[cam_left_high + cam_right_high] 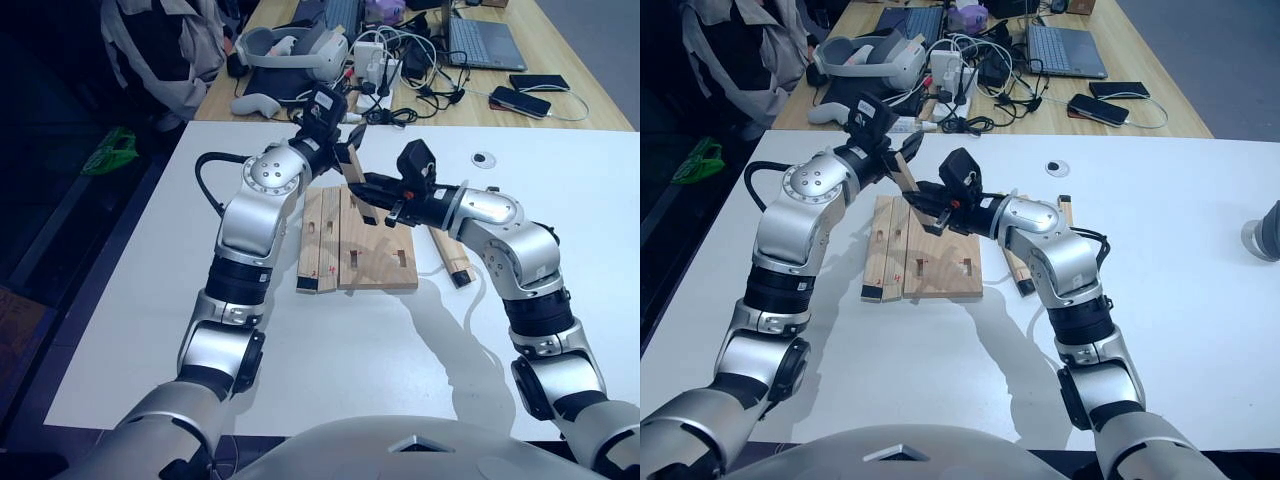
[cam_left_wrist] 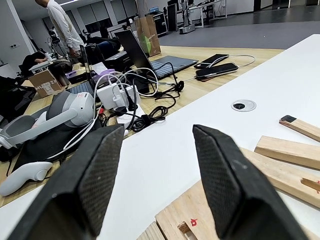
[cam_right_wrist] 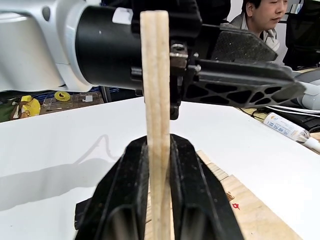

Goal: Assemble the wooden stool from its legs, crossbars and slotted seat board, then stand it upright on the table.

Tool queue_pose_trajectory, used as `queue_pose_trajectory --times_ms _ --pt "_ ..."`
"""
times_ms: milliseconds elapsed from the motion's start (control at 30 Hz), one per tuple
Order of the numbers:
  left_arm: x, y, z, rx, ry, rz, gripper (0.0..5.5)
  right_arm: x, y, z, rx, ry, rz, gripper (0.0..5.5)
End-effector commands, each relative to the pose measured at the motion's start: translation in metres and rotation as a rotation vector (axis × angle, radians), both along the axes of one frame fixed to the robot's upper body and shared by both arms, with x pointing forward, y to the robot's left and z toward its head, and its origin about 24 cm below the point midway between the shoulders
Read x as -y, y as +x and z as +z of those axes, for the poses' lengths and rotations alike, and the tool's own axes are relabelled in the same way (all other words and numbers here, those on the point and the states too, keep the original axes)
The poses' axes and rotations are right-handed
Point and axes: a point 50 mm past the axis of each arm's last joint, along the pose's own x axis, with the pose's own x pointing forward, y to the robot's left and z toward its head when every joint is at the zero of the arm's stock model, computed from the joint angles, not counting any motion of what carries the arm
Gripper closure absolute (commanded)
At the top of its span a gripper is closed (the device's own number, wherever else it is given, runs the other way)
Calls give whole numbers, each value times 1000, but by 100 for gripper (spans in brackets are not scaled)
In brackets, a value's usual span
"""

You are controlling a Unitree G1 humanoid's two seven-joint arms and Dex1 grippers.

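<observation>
Right wrist view | right gripper (image 3: 159, 146) pinches leg (image 3: 154, 75) (upright) | left gripper (image 2: 157, 136) wide, seemingly clear behind

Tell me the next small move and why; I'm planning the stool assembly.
Probably lower the wooden piece toward a slot in the seat board: the right gripper clamps it above the board, and the left gripper is open, holding nothing.

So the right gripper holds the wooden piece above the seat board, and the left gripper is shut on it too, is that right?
Not quite. The left gripper is open: the left wrist view shows its fingers apart with nothing between them. The rest stands: the right gripper is shut on the wooden piece, above the seat board.
</observation>
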Motion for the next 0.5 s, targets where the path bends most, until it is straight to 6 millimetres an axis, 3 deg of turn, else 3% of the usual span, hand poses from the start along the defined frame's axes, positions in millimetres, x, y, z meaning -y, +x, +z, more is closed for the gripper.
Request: queue_pose_trajectory --times_ms 33,367,500 --pt "-10 0 -15 -68 15 51 297 25 8 14 70 12 -134 510" --pt "-25 8 -33 -114 145 168 297 29 2 26 110 92 -137 510" --pt "-22 12 -27 -104 85 183 297 30 1 23 104 80 -141 510"
